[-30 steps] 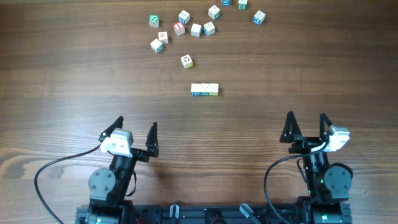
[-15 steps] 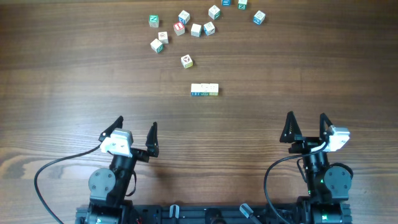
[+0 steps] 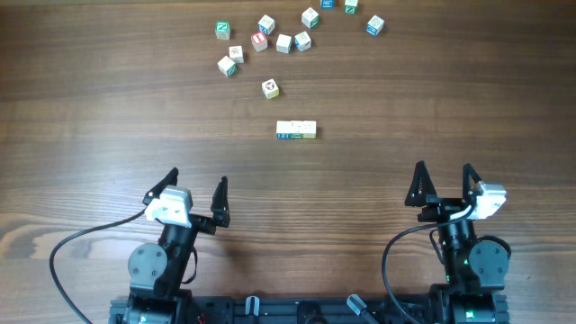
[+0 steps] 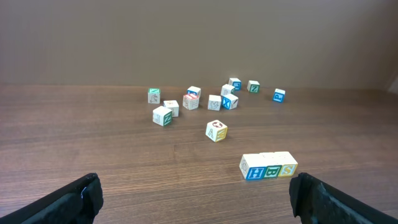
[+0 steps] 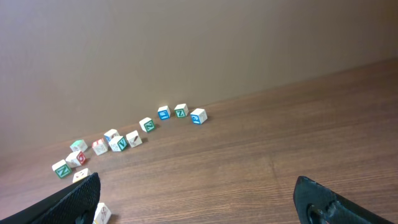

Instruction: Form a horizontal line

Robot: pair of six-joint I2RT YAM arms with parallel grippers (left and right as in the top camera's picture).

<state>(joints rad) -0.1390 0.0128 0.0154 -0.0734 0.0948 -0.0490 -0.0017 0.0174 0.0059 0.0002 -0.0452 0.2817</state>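
Observation:
The horizontal line point(image 3: 296, 130) is a short row of three pale letter cubes lying edge to edge at the table's middle. In the left wrist view the horizontal line point(image 4: 268, 165) shows blue, green and yellow letters on its near faces. My left gripper point(image 3: 196, 180) stands open at the near left, well short of the row and holding nothing. My right gripper point(image 3: 443, 171) is open too, at the near right, with bare wood between its fingers. Both wrist views show wide gaps, for the left gripper point(image 4: 199, 202) and the right gripper point(image 5: 199, 202).
Several loose letter cubes point(image 3: 270, 40) lie scattered along the far side of the wooden table point(image 3: 450, 99). One single cube point(image 3: 270, 88) sits between that scatter and the row. The same scatter point(image 4: 205, 99) shows ahead in the left wrist view.

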